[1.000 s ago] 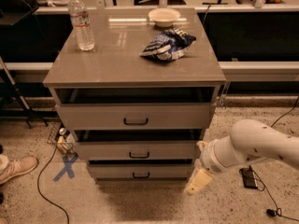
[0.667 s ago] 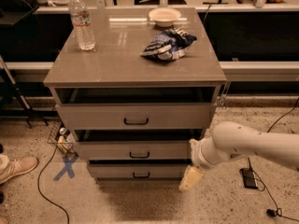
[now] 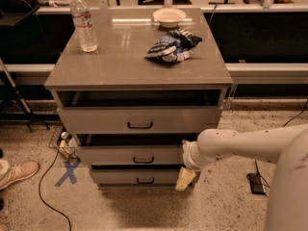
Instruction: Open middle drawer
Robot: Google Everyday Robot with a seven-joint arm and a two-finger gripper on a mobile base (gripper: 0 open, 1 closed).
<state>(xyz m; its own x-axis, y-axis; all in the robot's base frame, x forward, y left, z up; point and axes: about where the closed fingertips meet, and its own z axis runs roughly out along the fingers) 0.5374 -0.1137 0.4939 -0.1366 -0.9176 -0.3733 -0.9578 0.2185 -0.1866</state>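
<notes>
The middle drawer (image 3: 120,154) is the medium-height grey-beige front in the cabinet, with a small black bar handle (image 3: 143,160). It sits between the taller top drawer (image 3: 96,120) and the thin bottom drawer (image 3: 115,177). A dark gap shows above its front. My gripper (image 3: 185,178) hangs at the end of the white arm (image 3: 240,146), low at the right end of the drawer fronts. It is level with the bottom drawer, right of and below the middle handle. The arm's wrist covers the middle drawer's right end.
On the cabinet top (image 3: 115,66) stand a water bottle (image 3: 84,23), a blue-white chip bag (image 3: 172,45) and a bowl (image 3: 169,17). A shoe (image 3: 17,172), a black cable (image 3: 45,191) and a blue tape cross (image 3: 67,171) lie on the floor to the left. A small black device (image 3: 256,183) lies on the right.
My arm and gripper have moved left, from beside the cabinet's right side to in front of the right end of the lower drawers. The drawers have not moved.
</notes>
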